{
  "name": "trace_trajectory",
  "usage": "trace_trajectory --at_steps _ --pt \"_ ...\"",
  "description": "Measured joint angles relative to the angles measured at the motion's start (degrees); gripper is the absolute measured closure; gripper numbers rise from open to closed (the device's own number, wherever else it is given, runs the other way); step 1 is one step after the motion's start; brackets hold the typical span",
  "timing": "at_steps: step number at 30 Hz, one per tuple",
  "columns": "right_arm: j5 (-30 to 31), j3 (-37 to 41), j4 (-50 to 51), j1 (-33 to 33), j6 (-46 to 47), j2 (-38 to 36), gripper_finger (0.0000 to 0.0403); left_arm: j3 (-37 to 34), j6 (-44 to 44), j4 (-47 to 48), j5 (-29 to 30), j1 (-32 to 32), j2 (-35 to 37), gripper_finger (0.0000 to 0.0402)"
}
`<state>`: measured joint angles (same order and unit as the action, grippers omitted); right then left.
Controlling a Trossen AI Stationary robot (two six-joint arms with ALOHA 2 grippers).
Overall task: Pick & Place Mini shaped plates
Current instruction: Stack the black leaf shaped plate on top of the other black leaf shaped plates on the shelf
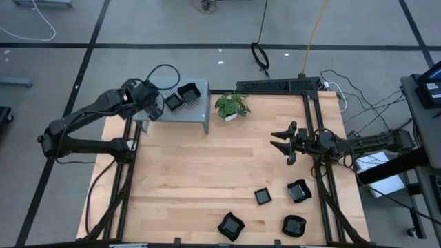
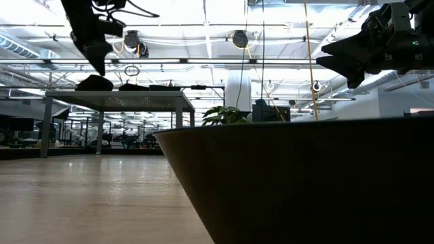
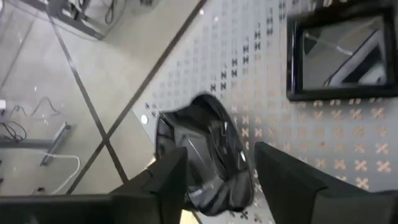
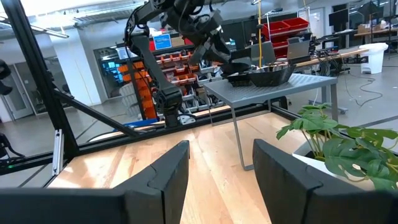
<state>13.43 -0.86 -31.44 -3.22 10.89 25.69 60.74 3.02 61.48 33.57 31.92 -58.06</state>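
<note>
A grey perforated shelf (image 1: 196,114) stands at the table's far left. On it lie a square black mini plate (image 3: 339,56), another one (image 1: 187,91), and a wavy-edged one (image 3: 199,134) near the shelf's left edge. My left gripper (image 3: 222,152) is open just above that wavy plate, one finger on either side, slanting down; in the low view its fingers (image 2: 98,61) end a little over the plate (image 2: 93,83). My right gripper (image 1: 286,143) hangs open over the table's right part, pointing toward the left edge. Several more plates (image 1: 262,196) (image 1: 299,191) (image 1: 231,226) lie near the front right.
A small green potted plant (image 1: 232,106) stands beside the shelf's right leg. One plate (image 2: 305,183) sits right in front of the low camera and fills its lower right. Bare wood (image 1: 200,172) lies between the shelf and the front plates.
</note>
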Motion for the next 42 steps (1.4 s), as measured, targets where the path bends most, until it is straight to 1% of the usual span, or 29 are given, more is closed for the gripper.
trace_trajectory --at_steps 4,8,12,17,22,26,32,36,41,42 --pt "0.0 0.0 0.0 0.0 0.0 0.0 0.0238 2.0 3.0 -1.6 0.4 -1.4 0.0 0.0191" --pt "0.0 0.0 0.0 0.0 0.0 0.0 0.0238 3.7 5.0 -2.3 0.4 -3.7 0.0 0.0188" --pt "0.0 0.0 0.0 0.0 0.0 0.0 0.0238 3.1 6.4 -3.2 0.4 -5.1 0.0 0.0188" --pt "0.0 0.0 0.0 0.0 0.0 0.0 0.0238 -0.2 7.0 -3.2 3.5 -4.4 -0.2 0.0188" --pt "0.0 0.0 0.0 0.0 0.0 0.0 0.0238 -4.6 7.7 -5.9 5.5 -2.7 -0.2 0.0188" --pt "0.0 0.0 0.0 0.0 0.0 0.0 0.0238 -4.8 7.8 -7.3 5.7 -2.8 -0.2 0.0188" --pt "0.0 0.0 0.0 0.0 0.0 0.0 0.0238 -4.8 10.9 -7.8 5.5 -1.8 -0.5 0.0188" --pt "0.0 0.0 0.0 0.0 0.0 0.0 0.0238 -4.8 11.5 -9.0 5.6 -1.6 -0.4 0.0188" --pt "0.0 0.0 0.0 0.0 0.0 0.0 0.0238 -3.7 16.1 -14.1 10.0 -2.6 -0.2 0.0188" --pt "0.0 0.0 0.0 0.0 0.0 0.0 0.0238 -3.7 16.6 -14.1 10.1 -2.5 -0.2 0.0188"
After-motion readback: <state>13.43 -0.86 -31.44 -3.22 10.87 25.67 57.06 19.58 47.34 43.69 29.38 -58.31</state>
